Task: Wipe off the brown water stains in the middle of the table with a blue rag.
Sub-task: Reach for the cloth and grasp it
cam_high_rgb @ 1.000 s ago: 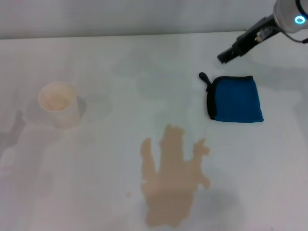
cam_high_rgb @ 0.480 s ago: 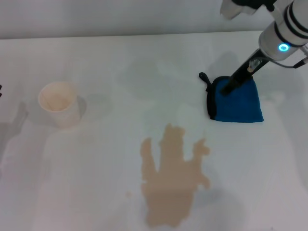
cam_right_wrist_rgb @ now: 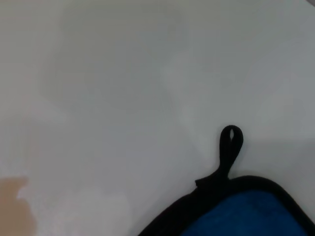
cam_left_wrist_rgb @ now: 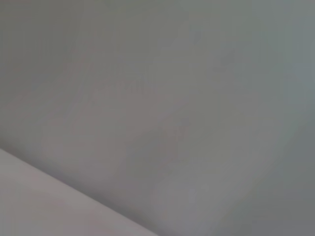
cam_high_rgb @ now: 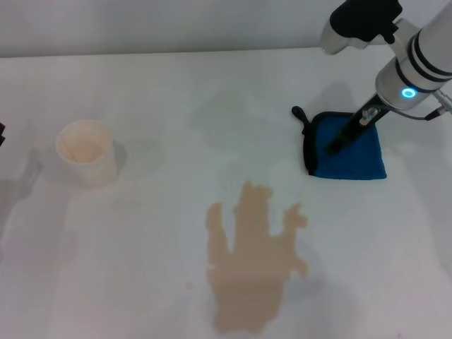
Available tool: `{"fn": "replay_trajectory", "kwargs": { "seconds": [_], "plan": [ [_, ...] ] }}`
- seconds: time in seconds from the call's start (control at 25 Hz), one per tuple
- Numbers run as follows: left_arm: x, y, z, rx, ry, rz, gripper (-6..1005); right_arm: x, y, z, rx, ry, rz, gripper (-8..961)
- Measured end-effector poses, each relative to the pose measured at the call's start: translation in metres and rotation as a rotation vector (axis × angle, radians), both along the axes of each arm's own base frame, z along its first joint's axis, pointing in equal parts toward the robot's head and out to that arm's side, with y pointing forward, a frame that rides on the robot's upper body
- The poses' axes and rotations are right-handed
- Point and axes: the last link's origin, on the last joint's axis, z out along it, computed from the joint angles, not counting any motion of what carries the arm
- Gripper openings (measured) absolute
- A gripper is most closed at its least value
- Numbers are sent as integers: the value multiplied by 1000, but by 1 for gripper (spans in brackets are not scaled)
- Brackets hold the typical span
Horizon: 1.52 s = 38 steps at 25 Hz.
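Legible text: none | labels, brands, numbers, signs: none readable on blue rag (cam_high_rgb: pixel 349 150), paper cup (cam_high_rgb: pixel 87 152) or surface (cam_high_rgb: pixel 141 247)

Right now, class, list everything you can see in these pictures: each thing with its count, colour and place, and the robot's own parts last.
table: one, white, fills the view under everything.
brown water stains: one puddle, light tan-brown, near middle of the table.
blue rag: one, bright blue with black trim and loop tab, flat on the right side, beyond the puddle.
paper cup: one, white, upright on the left side.
right gripper: one, black on a white arm, tip over the rag.
left gripper: not in view.
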Motion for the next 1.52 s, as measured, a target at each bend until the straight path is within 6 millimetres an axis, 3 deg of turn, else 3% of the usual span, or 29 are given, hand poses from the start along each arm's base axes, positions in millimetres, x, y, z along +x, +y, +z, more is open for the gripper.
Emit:
{"fn": "replay_trajectory", "kwargs": {
  "seconds": [0.48,1.12,1.32,1.52],
  "plan": [
    [1,0,-1,-10,8,-6,878,15,-1,-8,21,0,-25,768],
    [3,5,2,0,30,-23,878,16,0,-6,43,-18,-41,754],
    [4,6,3,5,34,-25,878,13,0,-7,28,-23,-36,695],
    [3,6,4,9,34,-24,878,11,1,-6,22,-21,-38,541]
  ]
}}
